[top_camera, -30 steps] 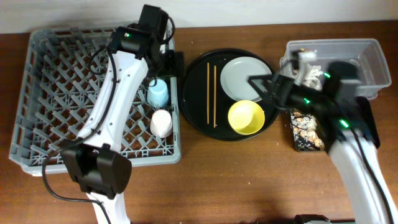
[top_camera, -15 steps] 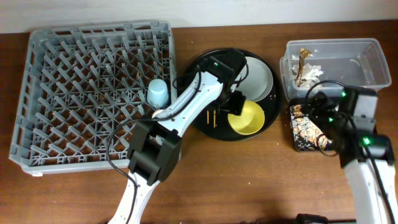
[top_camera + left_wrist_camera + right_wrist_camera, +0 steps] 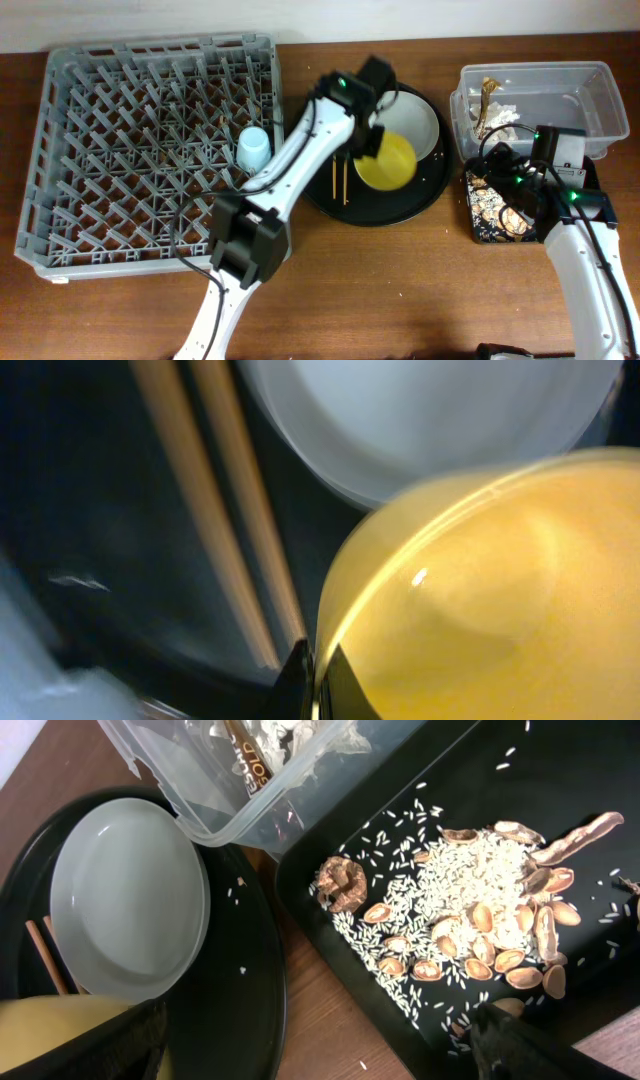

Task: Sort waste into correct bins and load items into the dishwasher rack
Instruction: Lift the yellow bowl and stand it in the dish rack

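Once flat on tray [image 3: 408, 204], yellow bowl [image 3: 385, 162] now atilt.

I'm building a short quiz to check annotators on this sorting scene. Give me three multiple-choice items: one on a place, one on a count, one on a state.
1. Where is the light blue cup? A) in the dishwasher rack B) on the floor C) on a shelf
2. How many chopsticks lie on the round black tray? A) one B) two C) four
3. The yellow bowl is: A) lying flat, untouched B) upside down in the rack C) gripped at its rim by the left claw
Answers: 1 A, it stands among the pegs; 2 B, two sticks lie side by side; 3 C, the rim sits between the claw's fingers.
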Robot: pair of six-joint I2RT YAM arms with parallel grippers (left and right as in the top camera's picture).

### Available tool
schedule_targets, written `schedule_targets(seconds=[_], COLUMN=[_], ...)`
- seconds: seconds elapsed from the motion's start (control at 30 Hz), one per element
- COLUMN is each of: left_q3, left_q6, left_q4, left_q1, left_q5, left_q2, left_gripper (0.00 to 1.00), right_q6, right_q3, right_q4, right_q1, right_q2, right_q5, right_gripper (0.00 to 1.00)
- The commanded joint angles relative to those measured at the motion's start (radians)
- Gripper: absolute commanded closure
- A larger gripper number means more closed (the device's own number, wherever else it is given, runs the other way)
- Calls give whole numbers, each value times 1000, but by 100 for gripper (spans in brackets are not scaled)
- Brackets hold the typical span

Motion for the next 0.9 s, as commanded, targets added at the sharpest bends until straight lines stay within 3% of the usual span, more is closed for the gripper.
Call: schedule_targets(seconds=[0.0,0.1,0.33,0.43,0.57,0.87], left_q3=[258,257,16,-79,-267,-305], left_q6=[23,3,-82,-82,-82,-82], left_q4=[-56,-21,301,397,578,720], left_q1=[80,130,234,235,238,266], left_q5=[-550,-882,-1205,-1224,-1377,-1289], left_q2=[-83,-81,-81,-81,-81,-61], left_gripper=[100,100,100,100,100,100], right_q6=[5,5,5,5,5,5], right_q3=[-1,-1,-1,-1,-1,-1], right_q4=[4,4,8,11,11,11], right_q1=[-6,-6,-6,-6,-6,-6], right_q2=[0,0,0,0,0,0], right_q5=[0,0,-3,-3,-3,-10], right_gripper=[2,2,2,2,2,2])
